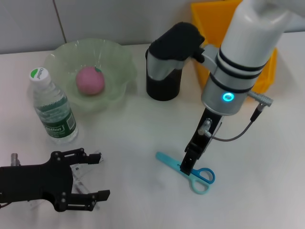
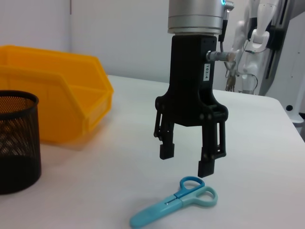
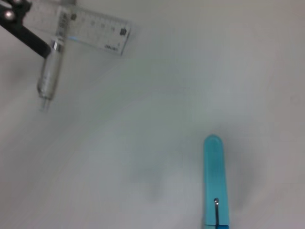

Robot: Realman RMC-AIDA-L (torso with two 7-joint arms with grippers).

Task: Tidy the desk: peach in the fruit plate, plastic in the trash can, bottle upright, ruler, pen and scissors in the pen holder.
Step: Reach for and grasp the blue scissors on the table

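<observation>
The scissors (image 1: 193, 172) lie flat on the white desk (image 1: 138, 143), with their light-blue cover (image 3: 216, 181) pointing left. My right gripper (image 2: 187, 157) hangs open just above their ring handles (image 2: 198, 191), touching nothing. My left gripper (image 1: 95, 176) is open low at the front left, with the clear ruler (image 3: 95, 31) and the grey pen (image 3: 50, 76) lying between its fingers. The peach (image 1: 90, 80) sits in the fruit plate (image 1: 119, 62). The bottle (image 1: 53, 109) stands upright. The plastic is out of view.
The black mesh pen holder (image 1: 162, 88) stands behind the scissors, its top partly hidden by my right arm. The yellow trash can (image 1: 212, 24) is at the back right, behind that arm. Bare desk lies between the two grippers.
</observation>
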